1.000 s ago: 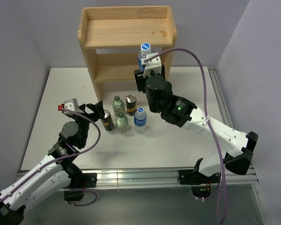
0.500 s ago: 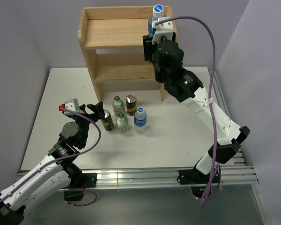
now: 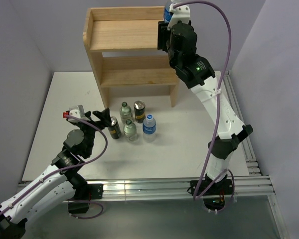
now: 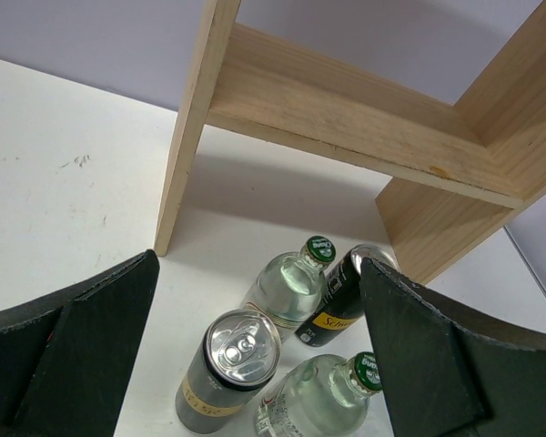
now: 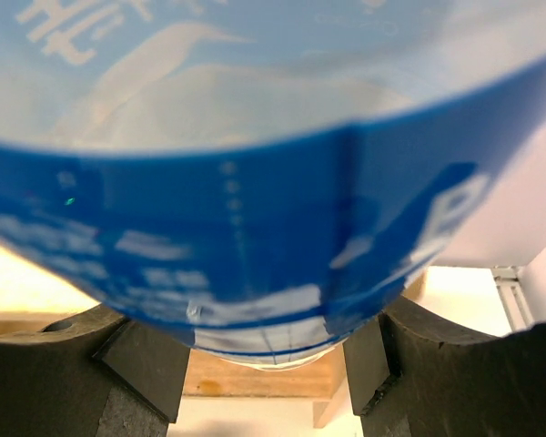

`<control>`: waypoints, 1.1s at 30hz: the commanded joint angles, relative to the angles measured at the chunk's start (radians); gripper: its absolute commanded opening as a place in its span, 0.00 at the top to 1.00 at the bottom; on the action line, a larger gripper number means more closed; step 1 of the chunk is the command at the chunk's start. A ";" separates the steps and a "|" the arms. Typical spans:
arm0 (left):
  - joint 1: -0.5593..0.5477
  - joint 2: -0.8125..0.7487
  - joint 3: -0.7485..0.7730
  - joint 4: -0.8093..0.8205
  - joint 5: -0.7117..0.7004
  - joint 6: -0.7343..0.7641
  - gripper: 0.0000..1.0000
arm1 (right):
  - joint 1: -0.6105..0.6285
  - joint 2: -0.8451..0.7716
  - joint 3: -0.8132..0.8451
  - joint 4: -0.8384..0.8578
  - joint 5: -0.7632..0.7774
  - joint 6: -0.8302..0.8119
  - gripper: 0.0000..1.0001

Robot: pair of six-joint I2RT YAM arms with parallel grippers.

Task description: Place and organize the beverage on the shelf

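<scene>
The light wooden shelf (image 3: 124, 35) stands at the back of the table. My right gripper (image 3: 164, 30) is raised at the right end of its top tier, shut on a clear plastic bottle with a blue label (image 3: 167, 11). That bottle's label (image 5: 255, 182) fills the right wrist view, squeezed between both fingers (image 5: 136, 369). On the table in front of the shelf stand two dark cans (image 3: 114, 128) (image 3: 139, 110), two glass bottles (image 3: 125, 110) (image 3: 130, 129) and another blue-labelled bottle (image 3: 149, 124). My left gripper (image 3: 100, 118) is open, just left of the near can (image 4: 239, 364).
The shelf's left post (image 4: 196, 118) and lower board (image 4: 346, 109) rise just behind the group of drinks. Grey walls close in the table on the left, the back and the right. A metal rail (image 3: 154, 188) runs along the near edge.
The right arm has lifted the blue-labelled bottle from in front of the lower tier up to the right end of the top tier. The left arm has not moved.
</scene>
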 commanded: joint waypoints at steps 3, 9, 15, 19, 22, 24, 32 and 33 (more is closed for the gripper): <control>-0.005 0.000 0.003 0.030 -0.020 0.013 0.01 | -0.059 0.028 0.129 0.099 -0.094 0.049 1.00; -0.003 0.020 0.009 0.032 -0.029 0.017 0.01 | -0.091 0.063 0.166 0.125 -0.102 0.069 1.00; -0.005 0.026 0.007 0.035 -0.042 0.025 0.01 | -0.126 0.064 0.139 0.139 -0.122 0.098 1.00; -0.003 0.029 0.009 0.037 -0.040 0.027 0.01 | -0.135 0.066 0.111 0.148 -0.128 0.112 1.00; -0.003 0.030 0.009 0.037 -0.042 0.027 0.01 | -0.137 0.080 0.109 0.144 -0.125 0.115 1.00; -0.003 0.026 0.009 0.037 -0.042 0.027 0.01 | -0.137 0.086 0.106 0.144 -0.128 0.118 1.00; -0.003 0.023 0.009 0.033 -0.046 0.028 0.01 | -0.138 0.115 0.099 0.139 -0.125 0.124 0.75; -0.005 0.024 0.009 0.035 -0.048 0.028 0.01 | -0.137 0.115 0.097 0.139 -0.128 0.124 0.61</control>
